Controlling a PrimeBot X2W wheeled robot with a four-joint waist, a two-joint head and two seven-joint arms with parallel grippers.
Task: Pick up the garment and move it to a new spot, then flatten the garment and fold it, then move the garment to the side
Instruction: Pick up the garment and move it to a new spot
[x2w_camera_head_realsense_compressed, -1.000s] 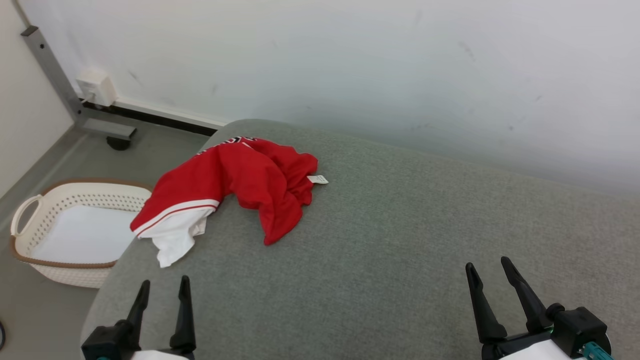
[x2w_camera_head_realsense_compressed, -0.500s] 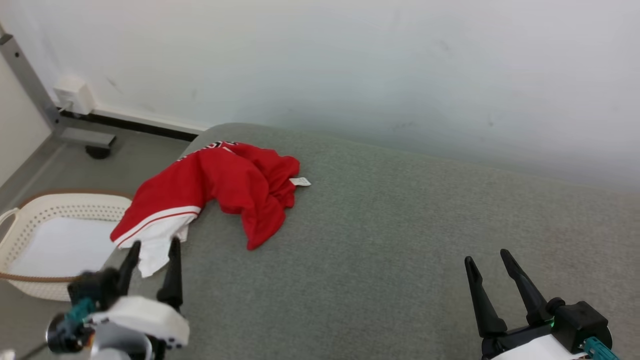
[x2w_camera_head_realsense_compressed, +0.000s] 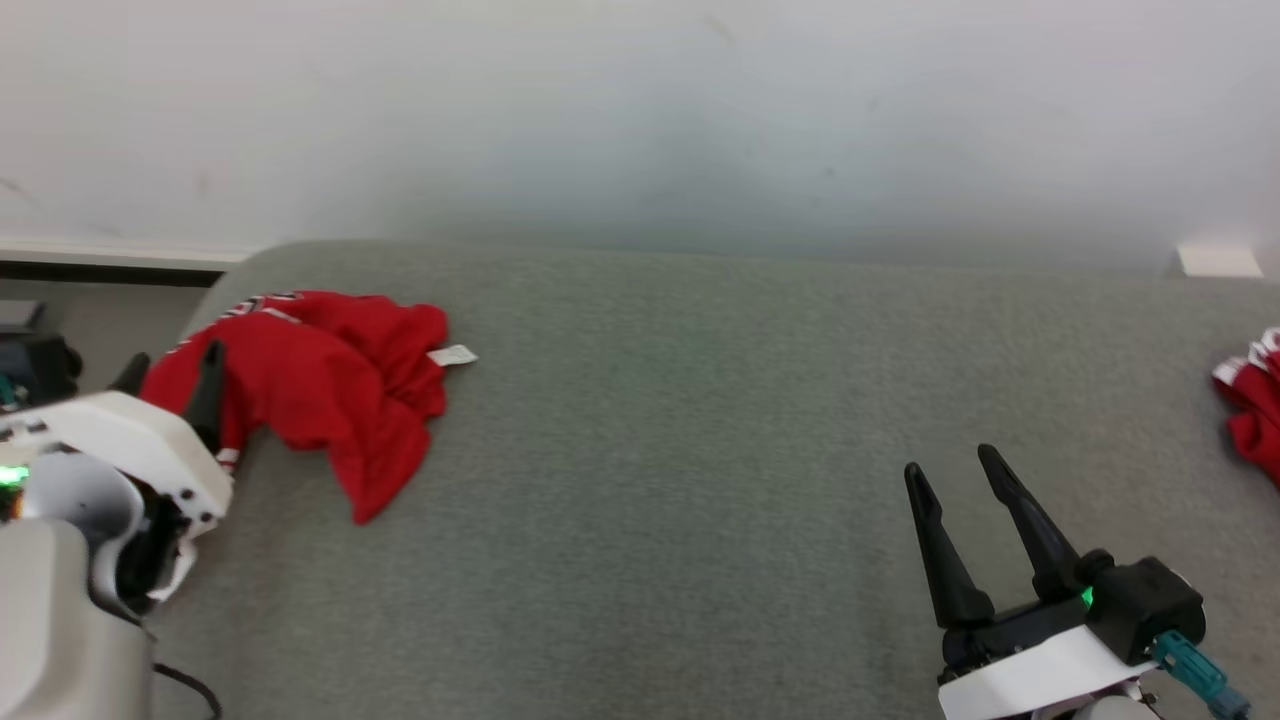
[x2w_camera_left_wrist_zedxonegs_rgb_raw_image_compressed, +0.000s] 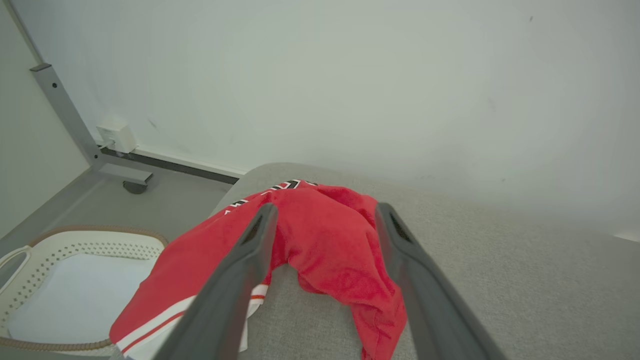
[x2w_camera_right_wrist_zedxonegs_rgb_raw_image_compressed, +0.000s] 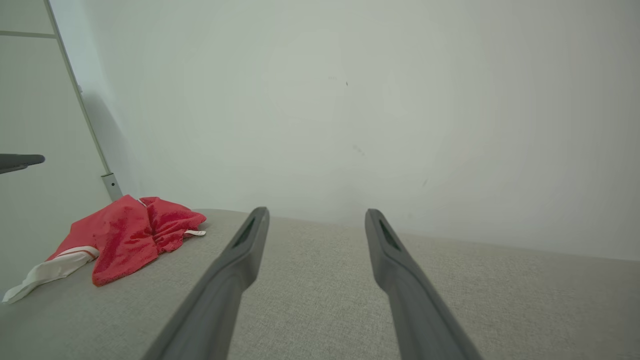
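A grey upholstered surface (x2w_camera_head_realsense_compressed: 700, 450) is spreading across the head view, with a pale wall (x2w_camera_head_realsense_compressed: 640, 100) rising behind it at 12 o'clock. The garment (x2w_camera_head_realsense_compressed: 320, 390), red with a white hem and dark lettering, is lying crumpled at the surface's 9 o'clock end, one edge hanging over the rounded corner. The left gripper (x2w_camera_left_wrist_zedxonegs_rgb_raw_image_compressed: 326, 209) is reaching in from 8 o'clock, its white forearm covering the garment's near end in the head view. Its jaws are standing wide apart and holding nothing. In the left wrist view the two fingers are framing the red heap on either side, and whether they are touching the cloth cannot be told. The right gripper (x2w_camera_head_realsense_compressed: 948, 460) is hovering at 5 o'clock over bare grey fabric, well apart from the garment, its jaws likewise spread wide and empty, with nothing lying between it and the garment.

On the floor at 8 o'clock in the left wrist view, a white perforated basket (x2w_camera_left_wrist_zedxonegs_rgb_raw_image_compressed: 75, 247) with a brown rim is sitting just beside the surface, a white cloth (x2w_camera_left_wrist_zedxonegs_rgb_raw_image_compressed: 65, 295) lying in it. A grey metal post (x2w_camera_left_wrist_zedxonegs_rgb_raw_image_compressed: 65, 115) is leaning along the wall at 10 o'clock, a white box (x2w_camera_left_wrist_zedxonegs_rgb_raw_image_compressed: 116, 137) sitting beside its foot. A second red cloth (x2w_camera_head_realsense_compressed: 1255, 410) is showing at 3 o'clock in the head view. A small white tag (x2w_camera_head_realsense_compressed: 452, 355) is sticking out of the garment toward 3 o'clock
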